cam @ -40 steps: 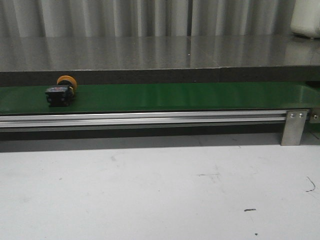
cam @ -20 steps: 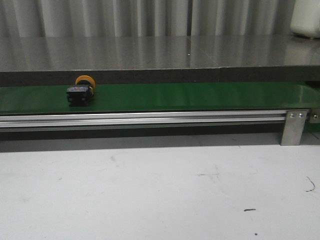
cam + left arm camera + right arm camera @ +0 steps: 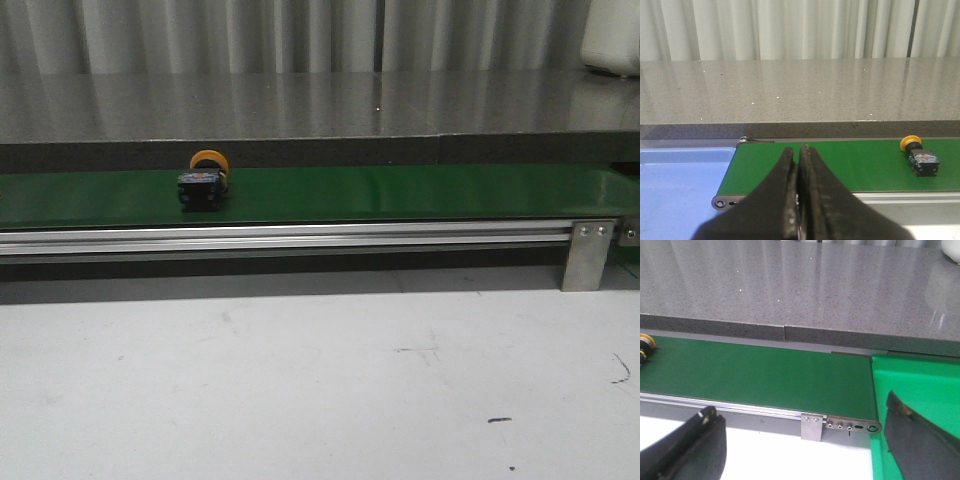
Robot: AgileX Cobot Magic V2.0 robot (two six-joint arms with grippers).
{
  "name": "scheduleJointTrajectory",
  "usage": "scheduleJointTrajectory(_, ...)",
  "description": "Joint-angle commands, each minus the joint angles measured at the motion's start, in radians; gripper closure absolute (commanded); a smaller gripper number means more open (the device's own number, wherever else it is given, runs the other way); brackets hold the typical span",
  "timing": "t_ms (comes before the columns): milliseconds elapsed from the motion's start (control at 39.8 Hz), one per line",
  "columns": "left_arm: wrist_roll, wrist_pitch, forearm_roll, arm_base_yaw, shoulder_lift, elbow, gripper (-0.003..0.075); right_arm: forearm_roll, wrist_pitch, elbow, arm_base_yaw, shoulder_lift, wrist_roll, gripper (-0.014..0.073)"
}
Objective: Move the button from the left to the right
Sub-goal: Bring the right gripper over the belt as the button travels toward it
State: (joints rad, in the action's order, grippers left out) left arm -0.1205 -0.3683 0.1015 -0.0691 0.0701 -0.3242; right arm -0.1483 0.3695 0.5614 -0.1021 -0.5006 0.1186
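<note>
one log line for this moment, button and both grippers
button: on green conveyor belt, left part, untouched | left gripper: shut, empty, apart from button | right gripper: open, empty

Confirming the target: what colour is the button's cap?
Orange-yellow, on a black body; the button shows best in the front view, lying on the green belt.
</note>
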Motion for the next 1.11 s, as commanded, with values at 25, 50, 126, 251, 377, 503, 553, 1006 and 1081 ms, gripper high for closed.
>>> scheduleJointTrajectory(25, -0.001, 0.086, 0.010, 0.003, 0.011, -0.024, 0.0741, -0.003, -0.078, 0.034, 0.007, -0.009, 0.005, -0.0060)
scheduleJointTrajectory(50, -0.001, 0.086, 0.010, 0.003, 0.011, -0.024, 0.0741, -0.003, -0.078, 0.034, 0.007, -0.009, 0.005, -0.0060)
scheduleJointTrajectory(126, -0.001, 0.086, 0.010, 0.003, 0.011, -0.024, 0.0741, -0.003, -0.078, 0.034, 0.007, -0.009, 0.005, -0.0060)
scheduleJointTrajectory(251, -0.001, 0.086, 0.010, 0.003, 0.011, -0.024, 0.0741, -0.003, -0.078, 0.034, 0.007, -0.009, 0.005, -0.0060)
scheduleJointTrajectory(377, -0.001, 0.086, 0.010, 0.003, 0.011, -0.024, 0.0741, -0.003, -0.080, 0.034, 0.007, -0.009, 0.005, -0.0060)
scheduleJointTrajectory(503, -0.001, 0.086, 0.010, 0.003, 0.011, -0.024, 0.0741, -0.003, -0.083, 0.034, 0.007, -0.009, 0.005, -0.0060)
scheduleJointTrajectory(553, -0.001, 0.086, 0.010, 0.003, 0.011, -0.024, 0.0741, -0.003, -0.083, 0.034, 0.007, -0.009, 0.005, -0.0060)
scheduleJointTrajectory(1006, -0.001, 0.086, 0.010, 0.003, 0.011, -0.024, 0.0741, -0.003, -0.059, 0.157, 0.066, -0.197, -0.104, -0.0060)
scheduleJointTrajectory(1081, -0.001, 0.086, 0.010, 0.003, 0.011, -0.024, 0.0741, -0.003, 0.004, 0.233, 0.089, -0.301, -0.119, -0.0060)
